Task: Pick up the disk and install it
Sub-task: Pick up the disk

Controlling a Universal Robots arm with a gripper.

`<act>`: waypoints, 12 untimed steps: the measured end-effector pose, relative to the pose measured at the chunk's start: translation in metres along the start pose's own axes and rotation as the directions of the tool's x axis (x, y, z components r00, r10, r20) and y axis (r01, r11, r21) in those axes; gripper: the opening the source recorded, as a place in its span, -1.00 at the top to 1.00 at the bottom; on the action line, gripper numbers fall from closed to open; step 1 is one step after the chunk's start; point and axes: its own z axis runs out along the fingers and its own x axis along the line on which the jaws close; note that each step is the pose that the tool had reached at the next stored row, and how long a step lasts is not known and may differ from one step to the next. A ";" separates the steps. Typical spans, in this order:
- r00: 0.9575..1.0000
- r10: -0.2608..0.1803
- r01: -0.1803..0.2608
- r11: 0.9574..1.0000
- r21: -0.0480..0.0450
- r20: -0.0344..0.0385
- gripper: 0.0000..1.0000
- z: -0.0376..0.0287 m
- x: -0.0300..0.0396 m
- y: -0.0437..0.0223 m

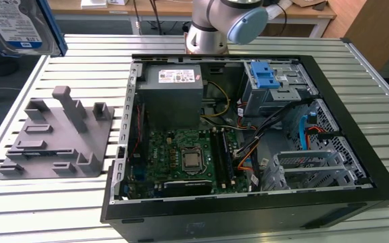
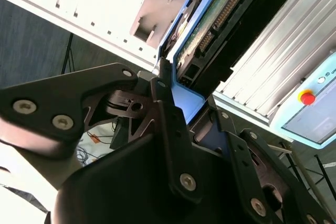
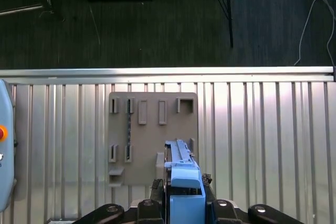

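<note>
Blue plastic sits between the jaws. That is the carrier framing the disk (image 3: pixel 181 174), and in both wrist views the gripper (image 3: pixel 184 195) has its jaws closed on it, one finger on each flat side. I judge the grip firm, with no gap showing at the contact.

- Disk: held on edge, off every surface. In the exterior view it hangs high at that view's left, label side to the camera, well apart from the computer case (image 1: pixel 356 114).
- In the second wrist view the board side and connector row face outward. I read the on-edge hold as a way to keep the connector end free.
- Grey slotted fixture (image 3: pixel 152 135): lies flat on the slatted aluminium table (image 1: pixel 46 202), below the disk. Its upright slots look made to stand a drive on edge so jaws can take its sides.
- Case: lies open side up, beside the fixture, so the drive cage (image 1: pixel 279 91) with its blue latch (image 1: pixel 264 76) faces upward and is reachable from above.
</note>
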 end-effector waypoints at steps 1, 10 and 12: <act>1.000 0.000 0.000 1.000 0.000 0.000 0.27 -0.0001 -0.0001 -0.0024; 1.000 0.000 0.000 1.000 0.000 0.000 0.27 -0.0006 -0.0005 -0.0181; 1.000 0.000 0.000 1.000 0.000 0.000 0.27 -0.0008 -0.0006 -0.0221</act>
